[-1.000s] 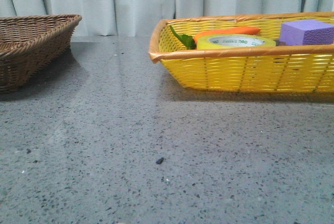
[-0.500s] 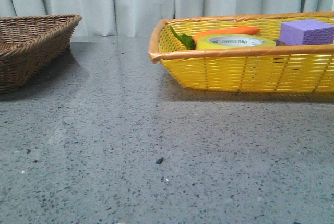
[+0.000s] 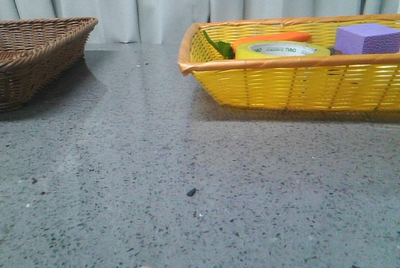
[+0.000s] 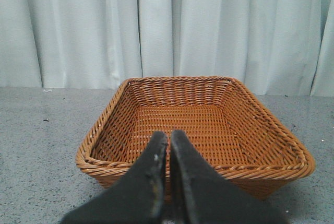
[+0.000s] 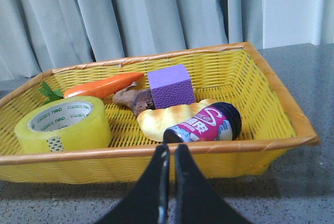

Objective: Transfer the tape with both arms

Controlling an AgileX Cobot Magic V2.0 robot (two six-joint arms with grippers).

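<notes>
At the near-left corner of the yellow basket [image 5: 271, 109], as the right arm sees it, the tape [image 5: 63, 125] lies flat with its core hole facing up and its patterned tab turned toward the camera. The right gripper [image 5: 169, 153] hangs outside the basket, facing the front rim about midway along it, its two fingers pressed together with only a sliver of a gap and nothing between them. From that gripper the roll sits beyond the rim and well off to one side (toward the middle of the table, judging by the front view, where the tape [image 3: 282, 49] shows just above the basket's rim beside the carrot [image 3: 272, 38]). Its axis stands upright, so a grasp would likely come from above across the wall of the roll.

Over at the table's other end, the left gripper [image 4: 168, 140] is likewise closed on nothing, hanging before the brown basket [image 4: 193, 125], which appears empty. The right arm is plainly the nearer one to the roll; the left is well apart from it. A purple block [image 5: 169, 85], a bread roll [image 5: 172, 118] and a dark can [image 5: 204, 124] share the yellow basket, clear of the tape. The transfer looks not yet begun.
</notes>
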